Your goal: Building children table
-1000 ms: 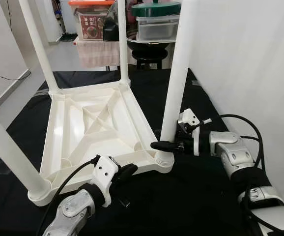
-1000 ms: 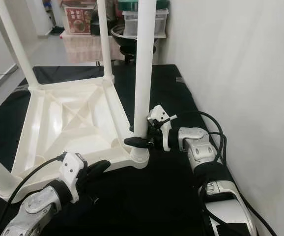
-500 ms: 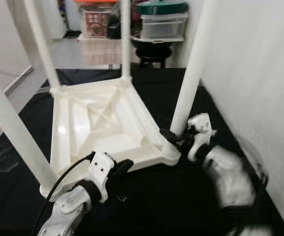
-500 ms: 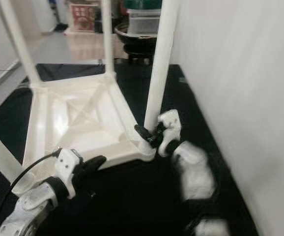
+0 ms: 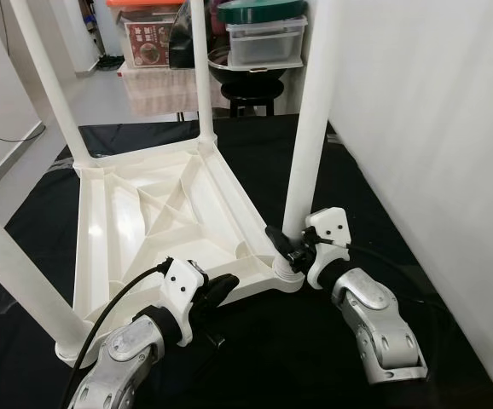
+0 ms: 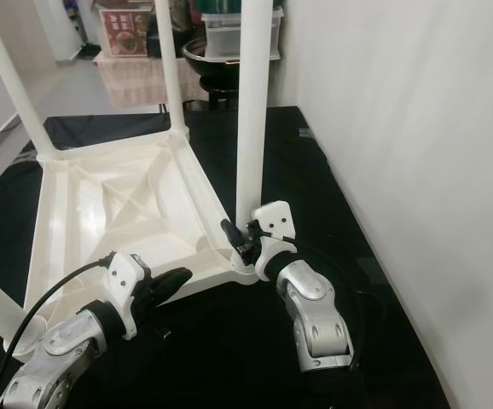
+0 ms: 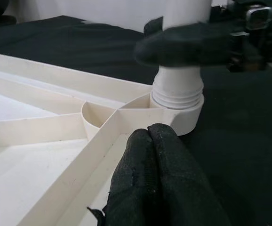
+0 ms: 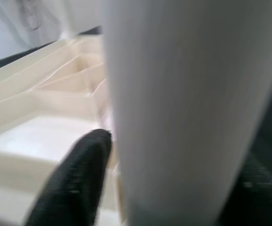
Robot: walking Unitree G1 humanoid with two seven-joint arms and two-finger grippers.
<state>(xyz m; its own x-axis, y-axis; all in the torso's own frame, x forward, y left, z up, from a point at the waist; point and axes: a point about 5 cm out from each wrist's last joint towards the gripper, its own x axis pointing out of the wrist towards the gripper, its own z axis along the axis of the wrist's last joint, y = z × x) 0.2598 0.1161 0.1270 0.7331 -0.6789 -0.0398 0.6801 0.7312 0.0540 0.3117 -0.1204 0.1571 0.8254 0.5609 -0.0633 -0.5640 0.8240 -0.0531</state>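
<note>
A white plastic children's table (image 5: 144, 221) lies upside down on a black mat, its legs pointing up. My right gripper (image 5: 285, 247) is shut on the near right leg (image 5: 306, 162) just above its socket; in the right wrist view the leg (image 8: 183, 108) stands between the fingers (image 8: 79, 174). My left gripper (image 5: 221, 285) is shut and rests its tips on the tabletop's near rim, a little left of that socket. The left wrist view has its closed fingers (image 7: 155, 155) on the rim, with the socket (image 7: 178, 94) just beyond.
A white wall (image 5: 417, 128) runs close along the right. Three other legs stand at the far left (image 5: 46, 85), far right (image 5: 202, 77) and near left (image 5: 16, 273). A stool with stacked storage boxes (image 5: 263, 43) stands behind. Beyond the black mat (image 5: 298, 358) is the bare grey floor.
My right forearm has swung from the right of the leg round to its near side, the gripper staying at the leg's base. The left gripper holds its place on the rim.
</note>
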